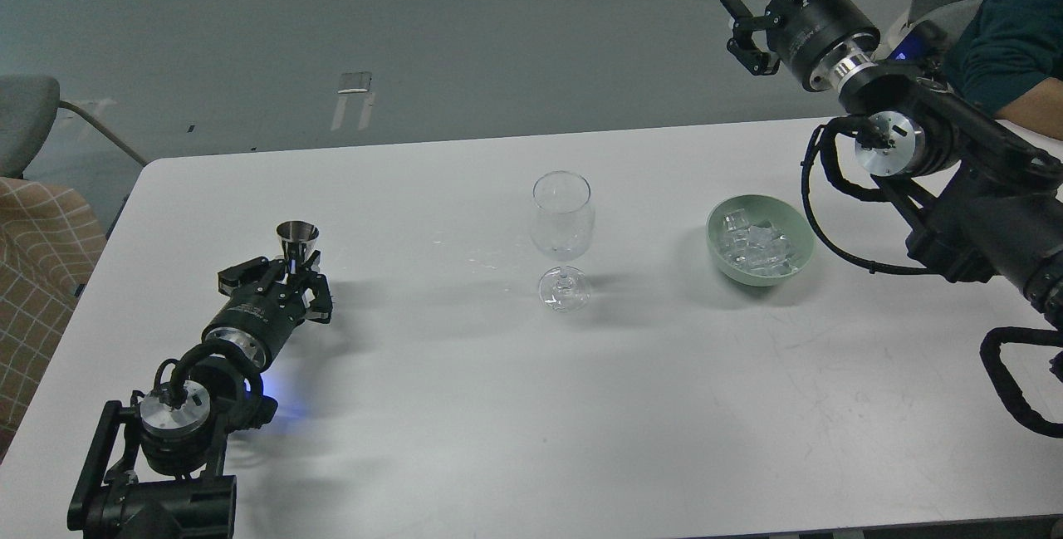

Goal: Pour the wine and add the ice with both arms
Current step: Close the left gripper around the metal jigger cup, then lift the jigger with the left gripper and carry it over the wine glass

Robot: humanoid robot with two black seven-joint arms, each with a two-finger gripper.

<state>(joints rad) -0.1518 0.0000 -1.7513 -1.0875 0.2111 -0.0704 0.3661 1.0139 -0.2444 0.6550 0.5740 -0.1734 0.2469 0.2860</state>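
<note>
A white rectangular table (pixel 465 439) fills most of the frame, with grey floor beyond it along the top. At the centre stands a clear stemmed wine glass (pixel 562 236), upright, with no dark liquid visible in its bowl. To its right, well apart from it, sits a pale green round bowl (pixel 716 250) holding the ice (pixel 757 247), a heap of small clear glassy cubes. In the lower left of the frame the left arm's black gripper (pixel 299 275) lies low over the table, its fingers set on either side of the base of a small shiny metal measuring cup (pixel 297 245) that stands upright with its flared mouth up; the fingers look closed against the cup. In the upper right the right arm's black gripper (pixel 743 34) hangs high above the far table edge, well away from the bowl, its two fingers apart with nothing between them. At the right edge a person's dark teal sleeve (pixel 1009 36) shows, and at the left edge a grey chair (pixel 25 120) and a checked tan cloth (pixel 37 273).
</note>
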